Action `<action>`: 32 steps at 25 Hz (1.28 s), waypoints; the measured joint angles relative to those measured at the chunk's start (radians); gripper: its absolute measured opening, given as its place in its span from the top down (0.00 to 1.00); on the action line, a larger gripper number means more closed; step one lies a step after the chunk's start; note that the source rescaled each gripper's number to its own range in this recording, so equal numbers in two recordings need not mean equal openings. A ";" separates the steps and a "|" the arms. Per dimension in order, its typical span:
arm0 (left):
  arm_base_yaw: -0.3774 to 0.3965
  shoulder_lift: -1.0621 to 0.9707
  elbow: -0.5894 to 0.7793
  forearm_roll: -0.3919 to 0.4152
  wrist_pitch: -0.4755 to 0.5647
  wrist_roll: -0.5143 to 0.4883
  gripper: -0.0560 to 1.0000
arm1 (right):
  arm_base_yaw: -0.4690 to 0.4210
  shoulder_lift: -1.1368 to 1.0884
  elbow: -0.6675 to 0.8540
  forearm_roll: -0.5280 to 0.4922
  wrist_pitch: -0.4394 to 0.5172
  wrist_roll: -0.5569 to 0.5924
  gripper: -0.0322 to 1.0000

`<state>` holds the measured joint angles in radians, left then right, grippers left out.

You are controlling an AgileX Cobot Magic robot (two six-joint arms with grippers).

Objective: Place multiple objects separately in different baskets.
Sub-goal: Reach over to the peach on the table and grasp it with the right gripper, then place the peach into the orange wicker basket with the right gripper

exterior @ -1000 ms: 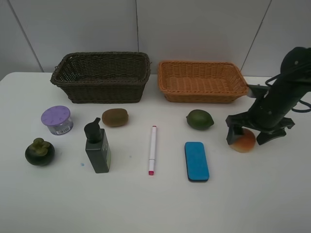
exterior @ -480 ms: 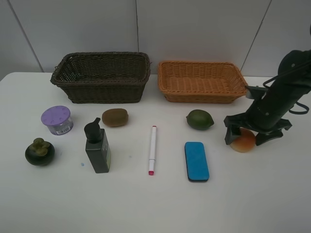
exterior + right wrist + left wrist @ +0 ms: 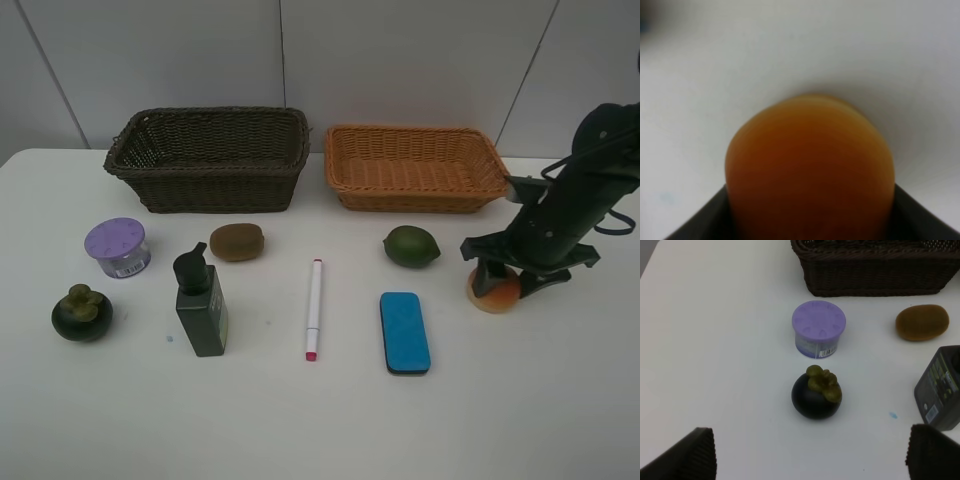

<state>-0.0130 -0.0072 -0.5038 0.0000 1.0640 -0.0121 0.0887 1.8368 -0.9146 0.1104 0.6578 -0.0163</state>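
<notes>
Your right fingers (image 3: 925,227) press against both sides of the round orange-red fruit (image 3: 493,293), which sits on the white tabletop (image 3: 300,420) at the right, just near of the orange-tan wicker basket (image 3: 415,165), while your left fingers (image 3: 692,457) stand wide apart short of the dark round mangosteen (image 3: 816,392).

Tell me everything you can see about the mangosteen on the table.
The mangosteen is a small round fruit with a glossy, dark purple-black rind and a lumpy olive-green calyx on top. It sits upright on the white table, at front left in the high view, nearer the camera than the purple-lidded jar. Only the table touches it.
</notes>
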 joint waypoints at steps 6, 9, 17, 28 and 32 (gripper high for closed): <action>0.000 0.000 0.000 0.000 0.000 0.000 0.00 | 0.000 -0.007 0.000 0.000 -0.019 0.000 0.39; 0.000 0.000 0.000 0.000 0.000 0.000 0.00 | 0.000 -0.043 -0.009 0.000 -0.006 0.000 0.39; 0.000 0.000 0.000 0.000 0.000 0.000 0.00 | 0.000 -0.082 -0.238 -0.010 0.142 0.000 0.39; 0.000 0.000 0.000 0.000 0.000 0.000 0.00 | 0.000 0.063 -0.628 -0.058 0.164 0.000 0.39; 0.000 0.000 0.000 0.000 0.000 0.000 0.00 | 0.000 0.191 -0.747 -0.058 0.162 0.000 0.39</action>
<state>-0.0130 -0.0072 -0.5038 0.0000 1.0640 -0.0121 0.0887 2.0279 -1.6614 0.0528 0.8203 -0.0163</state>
